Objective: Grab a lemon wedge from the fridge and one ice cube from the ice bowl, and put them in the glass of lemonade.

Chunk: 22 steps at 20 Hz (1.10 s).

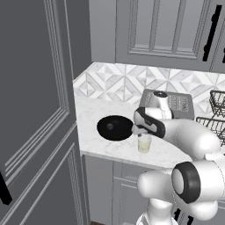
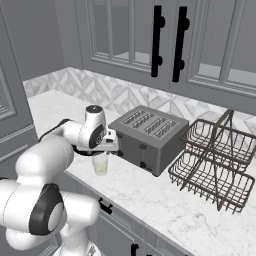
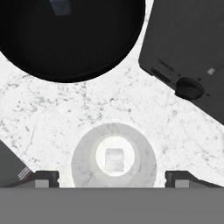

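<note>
My gripper (image 1: 141, 131) (image 2: 103, 150) (image 3: 113, 177) hangs open just above the glass of lemonade (image 1: 144, 144) (image 2: 100, 164) (image 3: 141, 151), its fingertips (image 3: 47, 177) standing wide to either side of the rim. In the hand view a pale ice cube (image 3: 115, 158) lies inside the glass, free of the fingers. The black ice bowl (image 1: 114, 128) (image 3: 65, 39) sits on the marble counter just left of the glass, with another ice cube (image 3: 60, 6) in it. The lemon wedge and the fridge are out of view.
A grey toaster (image 1: 169, 103) (image 2: 147, 135) (image 3: 188, 48) stands close behind and right of the glass. A wire dish rack (image 2: 215, 160) (image 1: 215, 114) is further right. A tall dark panelled door (image 1: 35, 110) bounds the counter on the left, with wall cabinets (image 2: 165, 40) overhead.
</note>
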Tool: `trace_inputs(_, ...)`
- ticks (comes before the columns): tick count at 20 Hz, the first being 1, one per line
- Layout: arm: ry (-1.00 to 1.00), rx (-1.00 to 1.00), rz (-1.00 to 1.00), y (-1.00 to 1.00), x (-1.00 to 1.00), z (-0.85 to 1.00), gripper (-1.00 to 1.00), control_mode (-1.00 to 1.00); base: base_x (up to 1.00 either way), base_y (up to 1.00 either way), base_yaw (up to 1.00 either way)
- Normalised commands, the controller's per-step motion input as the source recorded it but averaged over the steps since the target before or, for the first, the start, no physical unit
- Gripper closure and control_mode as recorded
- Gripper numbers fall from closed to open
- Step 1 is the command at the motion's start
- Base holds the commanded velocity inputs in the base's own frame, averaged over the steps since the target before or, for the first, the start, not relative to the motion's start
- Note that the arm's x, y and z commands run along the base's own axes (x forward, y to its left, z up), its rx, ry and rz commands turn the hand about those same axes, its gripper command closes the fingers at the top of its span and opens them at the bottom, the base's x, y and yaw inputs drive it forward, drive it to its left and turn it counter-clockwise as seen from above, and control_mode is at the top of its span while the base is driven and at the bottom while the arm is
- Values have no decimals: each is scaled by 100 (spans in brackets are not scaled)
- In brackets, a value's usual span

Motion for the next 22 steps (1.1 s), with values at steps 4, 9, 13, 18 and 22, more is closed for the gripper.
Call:
trace_inputs(4, -13, 6, 0, 0, -44, 22, -100, -100, 0, 0, 0)
trace_inputs(9, -18, 7, 0, 0, -48, 28, -100, -100, 0, 0, 0)
trace_inputs(13, -25, 5, 0, 4, -88, 23, -100, -100, 0, 0, 0)
trace_inputs(18, -9, 0, -9, -9, -100, 96, -100, -100, 0, 0, 0)
trace_inputs(22, 3, -1, -12, 0, -70, 73, -100, -100, 0, 0, 0)
